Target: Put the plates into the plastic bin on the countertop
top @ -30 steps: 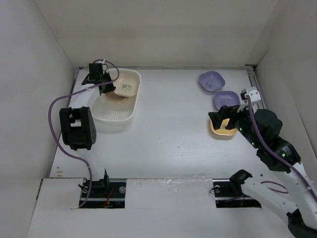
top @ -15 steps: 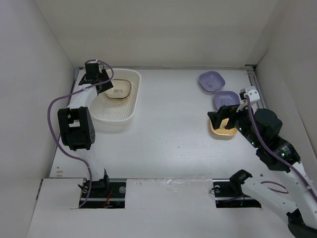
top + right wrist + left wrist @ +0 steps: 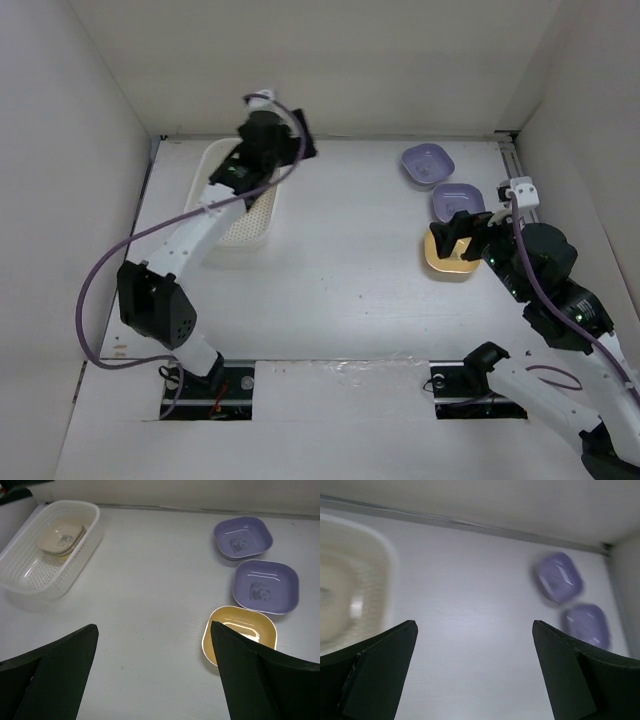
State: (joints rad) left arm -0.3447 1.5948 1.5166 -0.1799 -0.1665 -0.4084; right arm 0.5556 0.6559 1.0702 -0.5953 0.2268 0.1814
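The white plastic bin (image 3: 238, 222) stands at the far left of the countertop (image 3: 340, 250), with my left arm crossing over it. In the right wrist view the bin (image 3: 30, 575) holds stacked cream and beige plates (image 3: 61, 537). My left gripper (image 3: 290, 140) hovers open and empty beyond the bin's far right corner. Two lavender plates (image 3: 427, 163) (image 3: 458, 200) and a yellow-orange plate (image 3: 448, 262) lie at the right. My right gripper (image 3: 457, 232) hangs open over the yellow-orange plate (image 3: 240, 632), holding nothing. The left wrist view shows the bin's rim (image 3: 385, 555) and both lavender plates (image 3: 559, 576) (image 3: 587, 625).
White walls close in the countertop at the back and both sides. A metal rail (image 3: 510, 160) runs along the right wall near the lavender plates. The left arm's purple cable (image 3: 100, 290) loops over the left side.
My left gripper opened and let go of a cream plate, which now lies in the bin. The left arm then swung right, off the bin's far left end. The right arm barely shifted.
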